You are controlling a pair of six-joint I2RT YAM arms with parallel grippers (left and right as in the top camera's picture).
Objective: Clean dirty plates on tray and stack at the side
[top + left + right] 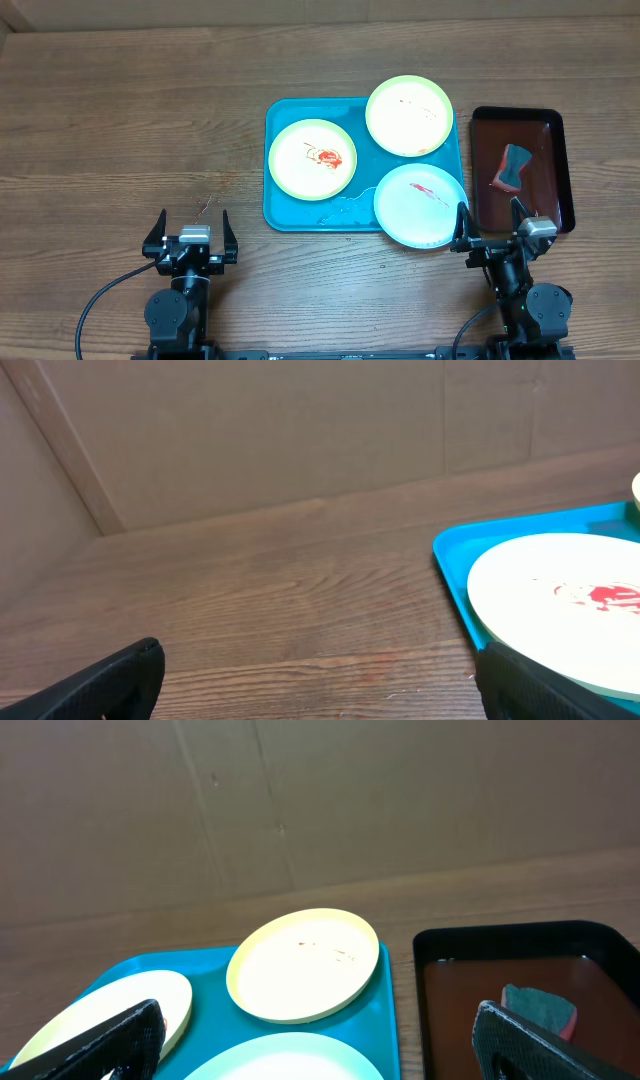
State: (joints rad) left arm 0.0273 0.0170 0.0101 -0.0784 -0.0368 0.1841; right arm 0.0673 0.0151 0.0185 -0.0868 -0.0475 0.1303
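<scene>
A turquoise tray [285, 212] holds three plates. A cream green-rimmed plate [312, 158] with a red smear sits at its left. A second cream green-rimmed plate [409, 115] with faint marks sits at the back right. A white-pale blue plate [420, 205] with a red streak sits at the front right, overhanging the tray edge. My left gripper [193, 232] is open and empty above the table, left of the tray. My right gripper [492, 225] is open and empty, just right of the pale blue plate. The tray [205, 970] and plates also show in the right wrist view.
A dark red-brown tray with a black rim [552, 165] stands right of the turquoise tray and holds a blue-grey sponge [511, 168]. Bare wooden table [130, 130] lies to the left. A cardboard wall [300, 430] stands behind.
</scene>
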